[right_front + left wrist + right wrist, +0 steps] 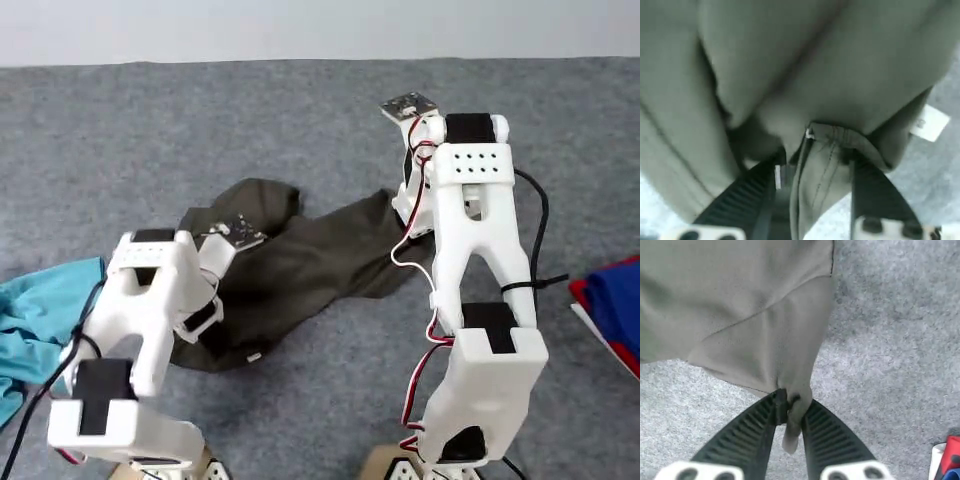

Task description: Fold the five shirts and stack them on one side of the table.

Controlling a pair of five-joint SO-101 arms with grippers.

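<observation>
Gripping the dark shirt (300, 265) at one corner, with the cloth lying rumpled in the middle of the worktop (300, 110). Left gripper (812, 150) with jaws open around a stitched edge of that shirt, a white label (930, 122) just beside the fold. Right gripper (789, 407) with jaws pressed together on a narrow corner of the same shirt, a tip of cloth poking out between them.

Judged early in the task: dark shirt spread crookedly and creased, not yet folded, and no stack started. Teal shirt (40, 310) bunched well apart from the dark shirt on the left arm's side, unfolded by the look of it. Red and blue shirt (615, 300) well apart on the right arm's side, at the worktop's edge; hard to tell whether folded.

Plenty of bare grey worktop beyond the dark shirt, away from the arm bases, for pulling it flat. Less room on the near side, crowded by both arms. Likely worth keeping clear of the teal shirt and the red and blue shirt when stretching sideways.
</observation>
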